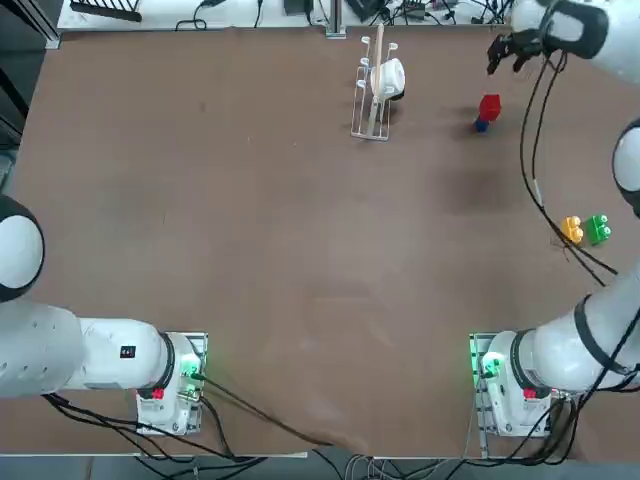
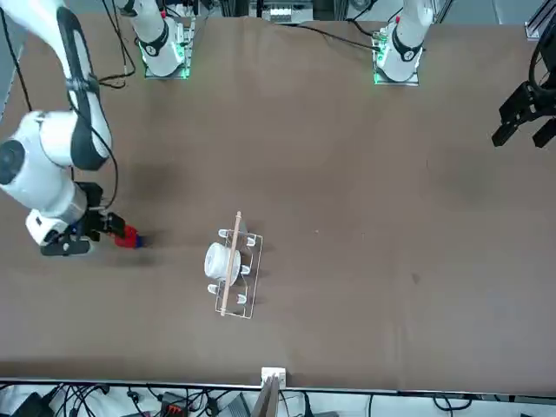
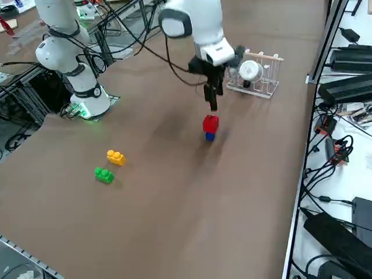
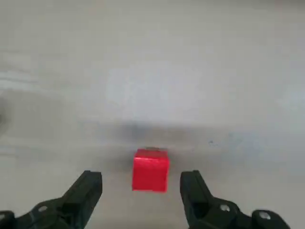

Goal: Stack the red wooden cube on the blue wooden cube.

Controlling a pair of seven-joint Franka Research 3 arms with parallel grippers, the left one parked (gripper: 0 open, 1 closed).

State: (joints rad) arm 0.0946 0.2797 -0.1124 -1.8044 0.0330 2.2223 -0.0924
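The red wooden cube sits on top of the blue wooden cube at the far right of the table. In the right side view the red cube rests squarely on the blue cube. My right gripper hangs high above the stack, pointing down. In the wrist view my fingers stand wide apart on either side of the red cube and do not touch it. The gripper is open and holds nothing. In that view the blue cube is hidden under the red one.
A clear rack holding a white cup stands left of the stack. A yellow block and a green block lie side by side nearer my base, close to the table's right edge. Arm cables hang over that side.
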